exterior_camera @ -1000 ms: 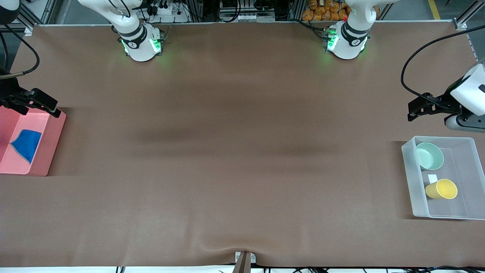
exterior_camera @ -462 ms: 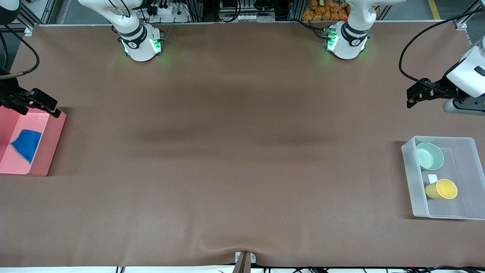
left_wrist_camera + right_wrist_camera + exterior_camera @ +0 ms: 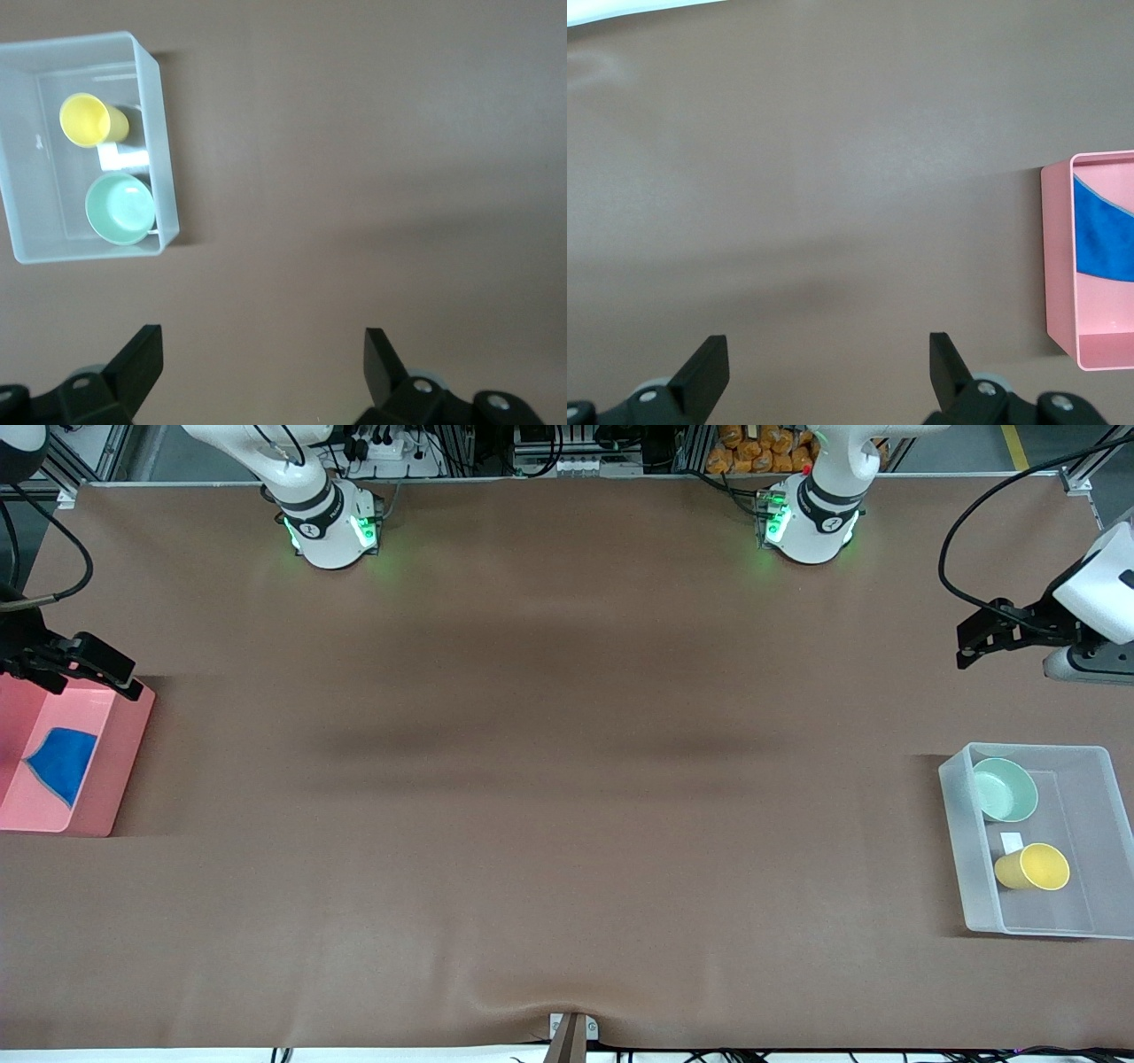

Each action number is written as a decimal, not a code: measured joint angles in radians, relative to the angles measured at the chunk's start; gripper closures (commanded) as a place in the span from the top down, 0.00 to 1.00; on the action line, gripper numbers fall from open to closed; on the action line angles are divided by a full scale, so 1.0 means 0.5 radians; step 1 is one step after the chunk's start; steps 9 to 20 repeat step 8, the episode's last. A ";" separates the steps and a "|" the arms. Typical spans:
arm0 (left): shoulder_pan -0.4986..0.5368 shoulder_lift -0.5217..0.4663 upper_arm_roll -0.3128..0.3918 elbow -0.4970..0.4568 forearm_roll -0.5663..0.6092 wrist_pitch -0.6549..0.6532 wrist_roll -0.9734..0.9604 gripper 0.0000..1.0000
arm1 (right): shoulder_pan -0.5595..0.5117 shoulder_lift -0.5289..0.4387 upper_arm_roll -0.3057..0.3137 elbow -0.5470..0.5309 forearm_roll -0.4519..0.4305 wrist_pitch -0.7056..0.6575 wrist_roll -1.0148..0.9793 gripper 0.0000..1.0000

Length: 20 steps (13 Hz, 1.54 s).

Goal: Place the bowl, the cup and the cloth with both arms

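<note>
1. Bowl (image 3: 1005, 789) and cup (image 3: 1033, 867) both sit in the clear bin (image 3: 1099, 841) at the left arm's end of the worktop (image 3: 567, 797). The bowl is upright; the cup stands upright, nearer the front camera than the bowl.
2. Cloth (image 3: 62, 762) lies flat in the pink bin (image 3: 124, 753) at the right arm's end.
3. Your left hand (image 3: 970, 646) hovers over bare worktop near the clear bin, fingers apart, holding nothing.
4. Your right hand (image 3: 111, 673) hovers over the pink bin's rim, fingers spread, holding nothing.
5. Step: can't pin it. All three items in bins fits either a finished placing or a layout ahead of pick-up, so I call no next move.
</note>
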 measured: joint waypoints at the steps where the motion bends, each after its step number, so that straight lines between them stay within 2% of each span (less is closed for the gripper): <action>1: 0.000 -0.002 0.002 0.000 -0.007 -0.026 0.000 1.00 | 0.000 0.000 0.000 0.000 0.000 0.000 0.000 1.00; 6: 0.005 -0.014 0.015 0.008 -0.073 -0.087 -0.068 1.00 | 0.000 0.000 0.000 0.000 0.000 0.000 0.000 1.00; 20: 0.008 -0.014 0.021 0.008 -0.075 -0.105 -0.088 1.00 | 0.000 0.000 0.000 0.000 0.000 0.000 0.000 1.00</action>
